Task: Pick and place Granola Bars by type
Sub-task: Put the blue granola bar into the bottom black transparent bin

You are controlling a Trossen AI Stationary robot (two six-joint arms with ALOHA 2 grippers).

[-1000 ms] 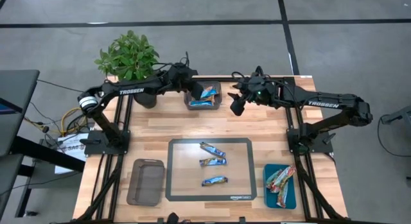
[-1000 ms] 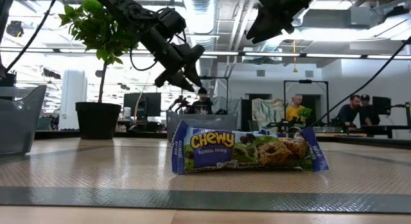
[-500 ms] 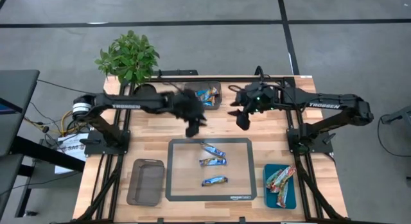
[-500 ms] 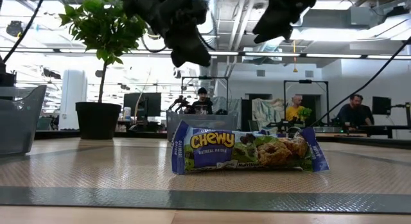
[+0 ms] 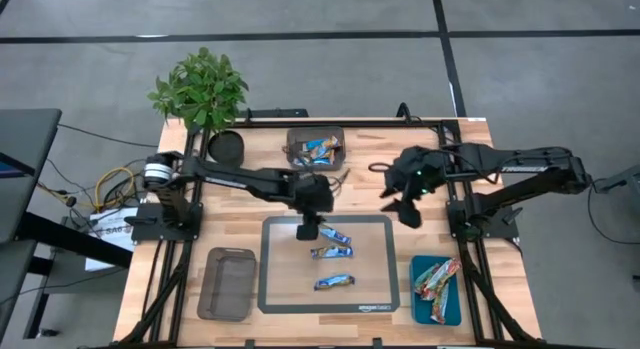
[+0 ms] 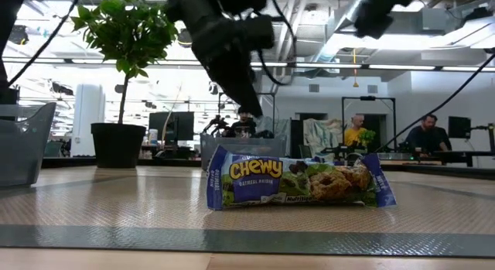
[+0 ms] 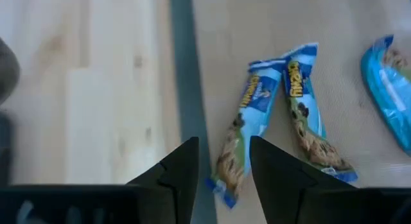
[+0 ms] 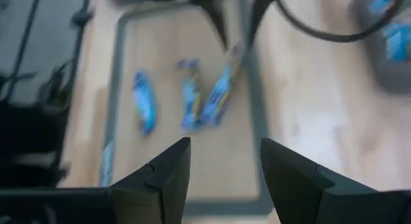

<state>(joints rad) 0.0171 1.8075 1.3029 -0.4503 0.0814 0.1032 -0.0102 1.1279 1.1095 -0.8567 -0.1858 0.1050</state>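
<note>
- Left gripper [image 5: 308,229] in the high view hangs over the far edge of the grey mat [image 5: 272,289], just beside the nearest of three Granola Bars [image 5: 330,233]; a second ago it was at the far bin [image 5: 316,149]; the right gripper [image 5: 408,211] has moved from beside that bin toward the teal tray [image 5: 448,311].
- Low view: a Chewy bar [image 6: 298,180] lies flat on the mat; the left arm now descends behind it.
- Left wrist view: fingers [image 7: 180,169] narrowly parted, empty, above a green-marked bar [image 7: 239,144] touching its neighbour [image 7: 308,115]; closing here could catch both.
- Right wrist view: fingers [image 8: 168,169] parted, empty, above the mat.
</note>
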